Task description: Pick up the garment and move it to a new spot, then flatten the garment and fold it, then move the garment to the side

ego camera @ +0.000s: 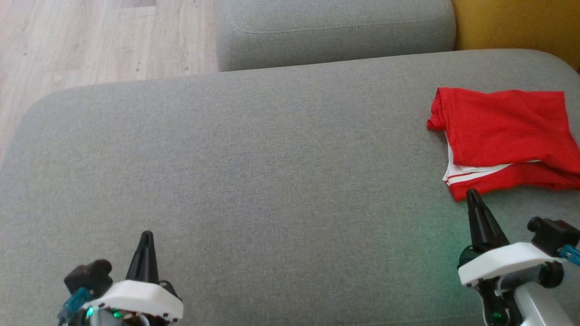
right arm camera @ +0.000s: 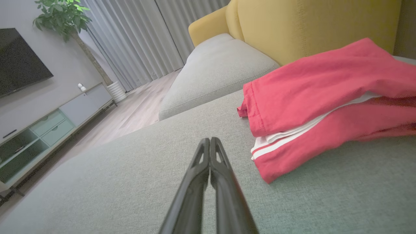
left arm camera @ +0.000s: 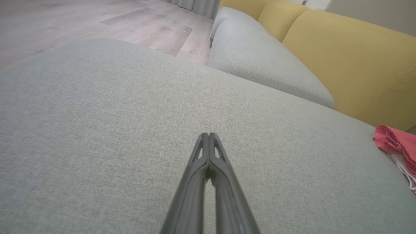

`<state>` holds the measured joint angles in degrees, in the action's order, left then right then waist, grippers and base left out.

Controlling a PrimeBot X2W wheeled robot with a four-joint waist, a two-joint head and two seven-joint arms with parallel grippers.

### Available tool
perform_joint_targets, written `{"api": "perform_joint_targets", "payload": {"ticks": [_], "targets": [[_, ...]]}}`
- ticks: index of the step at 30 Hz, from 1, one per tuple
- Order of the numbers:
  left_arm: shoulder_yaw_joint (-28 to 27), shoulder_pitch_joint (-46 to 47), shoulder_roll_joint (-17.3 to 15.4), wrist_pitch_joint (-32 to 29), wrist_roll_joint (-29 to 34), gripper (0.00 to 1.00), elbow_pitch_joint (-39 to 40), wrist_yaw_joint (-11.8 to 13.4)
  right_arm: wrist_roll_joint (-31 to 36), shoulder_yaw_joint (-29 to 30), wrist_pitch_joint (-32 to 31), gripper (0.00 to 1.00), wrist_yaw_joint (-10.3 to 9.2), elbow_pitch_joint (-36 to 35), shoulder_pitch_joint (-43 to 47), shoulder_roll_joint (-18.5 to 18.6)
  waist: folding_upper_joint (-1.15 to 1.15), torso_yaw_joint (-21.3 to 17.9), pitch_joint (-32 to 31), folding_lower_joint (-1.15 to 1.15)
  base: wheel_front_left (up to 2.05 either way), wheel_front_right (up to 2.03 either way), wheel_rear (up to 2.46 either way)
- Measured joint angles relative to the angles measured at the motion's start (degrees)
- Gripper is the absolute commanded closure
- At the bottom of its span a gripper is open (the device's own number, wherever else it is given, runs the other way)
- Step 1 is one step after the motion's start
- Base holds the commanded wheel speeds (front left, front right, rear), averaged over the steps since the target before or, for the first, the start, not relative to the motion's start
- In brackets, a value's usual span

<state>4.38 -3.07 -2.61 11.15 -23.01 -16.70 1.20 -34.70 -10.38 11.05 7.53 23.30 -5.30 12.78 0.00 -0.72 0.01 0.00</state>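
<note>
The garment (ego camera: pixel 503 136) is red with white stripes and lies folded at the right edge of the grey sofa cushion (ego camera: pixel 253 172). It also appears as the garment (right arm camera: pixel 325 104) in the right wrist view and as a sliver of garment (left arm camera: pixel 398 146) at the right of the left wrist view. My right gripper (ego camera: pixel 472 194) is shut and empty, its tip just short of the garment's near corner. In its own view the right gripper (right arm camera: pixel 210 140) points left of the cloth. My left gripper (ego camera: pixel 147 234) is shut and empty over bare cushion at the lower left, seen too as the left gripper (left arm camera: pixel 208 135).
A second grey cushion (ego camera: pixel 335 31) lies beyond the seat, with a yellow backrest (ego camera: pixel 516 22) at the far right. Wooden floor (ego camera: pixel 90 40) lies past the cushion's far left edge. A TV cabinet (right arm camera: pixel 48 130), a plant (right arm camera: pixel 61 16) and curtains (right arm camera: pixel 139 42) stand across the room.
</note>
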Motion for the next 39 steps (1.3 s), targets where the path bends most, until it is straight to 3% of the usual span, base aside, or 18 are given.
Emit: {"api": "perform_joint_targets", "payload": {"ticks": [39], "targets": [[-3.33,2.35,0.09,-6.12,-25.2,1.0,0.23,-2.81,-20.91,6.62,-6.5,1.0,0.0,-2.43,0.03,-3.56,0.0,0.27,0.06,0.0,0.0,0.0,0.0]]}}
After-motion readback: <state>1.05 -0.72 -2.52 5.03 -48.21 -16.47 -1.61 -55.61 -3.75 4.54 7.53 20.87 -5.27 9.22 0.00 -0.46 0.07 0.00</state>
